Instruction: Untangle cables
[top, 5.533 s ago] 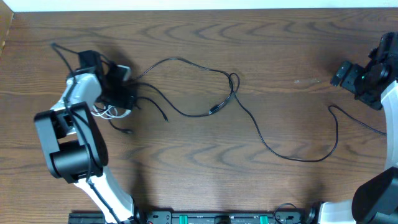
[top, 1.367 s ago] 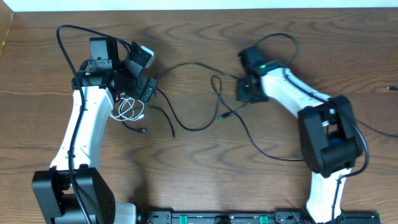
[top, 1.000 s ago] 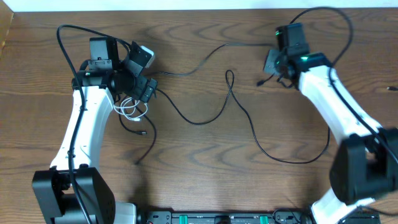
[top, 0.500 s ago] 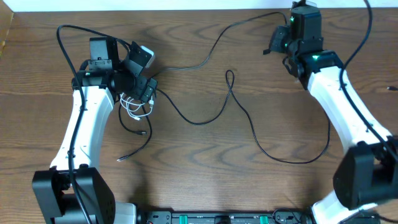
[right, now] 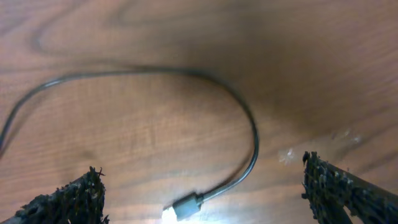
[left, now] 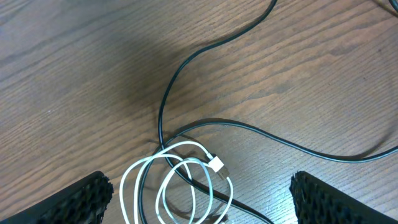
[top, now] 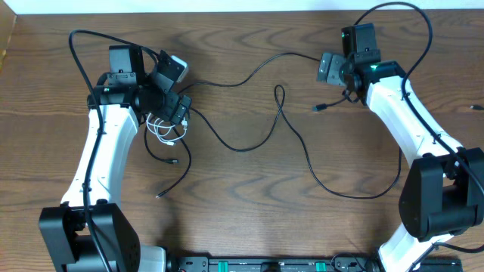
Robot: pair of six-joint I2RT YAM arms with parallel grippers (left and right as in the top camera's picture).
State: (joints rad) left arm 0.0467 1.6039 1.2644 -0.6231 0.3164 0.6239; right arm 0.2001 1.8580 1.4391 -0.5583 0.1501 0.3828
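While cables sprawl, tbl shows dark wood grain.

One white cord, several black cords (tangled, exact number unclear), two robot arms

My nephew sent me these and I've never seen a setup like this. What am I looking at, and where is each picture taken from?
These are two white robot arms at a wooden table. The wide picture comes from a fixed camera above the table. The other two come from a small camera on each arm's wrist, looking down past that arm's own two fingers, which are the dark rough shapes in the lower corners.

On the table lie thin black cords and a short white cord, coiled in loops and tangled with a black one.

The left arm's fingers are on either side of that white coil. The right arm's fingers are over a black cord's plug end. Both pairs are spread wide and hold nothing.
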